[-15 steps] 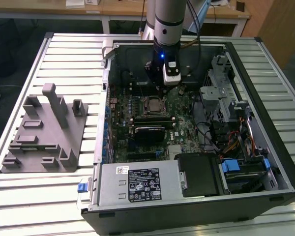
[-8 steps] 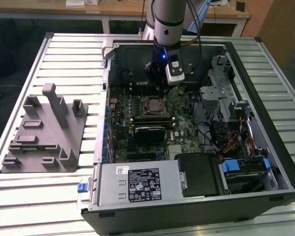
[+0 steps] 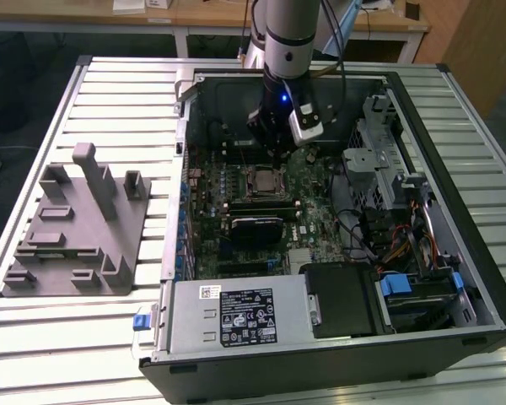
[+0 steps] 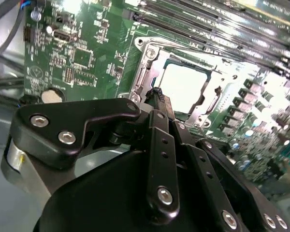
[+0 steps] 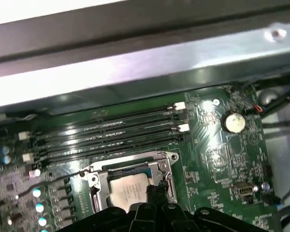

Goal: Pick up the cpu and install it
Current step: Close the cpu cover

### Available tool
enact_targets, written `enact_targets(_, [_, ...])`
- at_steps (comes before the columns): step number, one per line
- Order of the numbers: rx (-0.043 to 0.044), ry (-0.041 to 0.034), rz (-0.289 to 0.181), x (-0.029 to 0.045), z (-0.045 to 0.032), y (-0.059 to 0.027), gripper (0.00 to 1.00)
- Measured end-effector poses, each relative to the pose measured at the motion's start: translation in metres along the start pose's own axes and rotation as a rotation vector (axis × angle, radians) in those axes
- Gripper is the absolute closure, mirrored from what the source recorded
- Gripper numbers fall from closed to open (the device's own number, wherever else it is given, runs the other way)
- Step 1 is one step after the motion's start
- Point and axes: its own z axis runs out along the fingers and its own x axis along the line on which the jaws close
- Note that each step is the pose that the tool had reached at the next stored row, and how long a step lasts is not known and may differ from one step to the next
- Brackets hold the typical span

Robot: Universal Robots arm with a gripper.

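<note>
Status: small thin square cpu [image 5: 128, 191] with pale silvery metal top lies flat inside the dark square metal socket frame [image 5: 165, 162] on the green motherboard [image 5: 217, 159], and looks seated. Black linkage gripper [image 4: 157, 96] hangs right over it in both wrist views. Its tips are drawn to a single point with no gap I can see, so I read it as clenched on nothing. The tip sits at the chip's edge; touching or just above, can't tell. Handling, my call: chip is light and rigid, lid is smooth and likely slippery, and the underside contacts and socket pins are the fragile part. Take it by two opposite edges, keep it level, no skewed pressing. Containers, exterior view: open black tower case [image 3: 320, 363] on its side on the white slatted table [image 3: 59, 337] holds the board. Socket with the chip [image 3: 263, 180] is near mid-board, and the arm comes in from 12 o'clock. Silver power supply box [image 3: 236, 312] is at 6 o'clock of the socket, grey metal drive cage [image 3: 379, 143] at 2 o'clock, coloured cables [image 3: 396, 245] at 4 o'clock. Four long black memory slots [image 5: 111, 130] just beside the socket look unpopulated. Grey plastic block fixture [image 3: 76, 228] stands at 9 o'clock of the case, well apart.
</note>
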Motion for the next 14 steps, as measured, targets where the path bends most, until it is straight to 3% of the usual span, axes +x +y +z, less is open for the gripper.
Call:
enact_targets(3, [-0.0006, 0.0005, -0.042, 0.0004, 0.0003, -0.0004, 0.89])
enact_targets(14, [-0.0009, 0.0007, -0.061, 0.0121, 0.0032, -0.0131, 0.89])
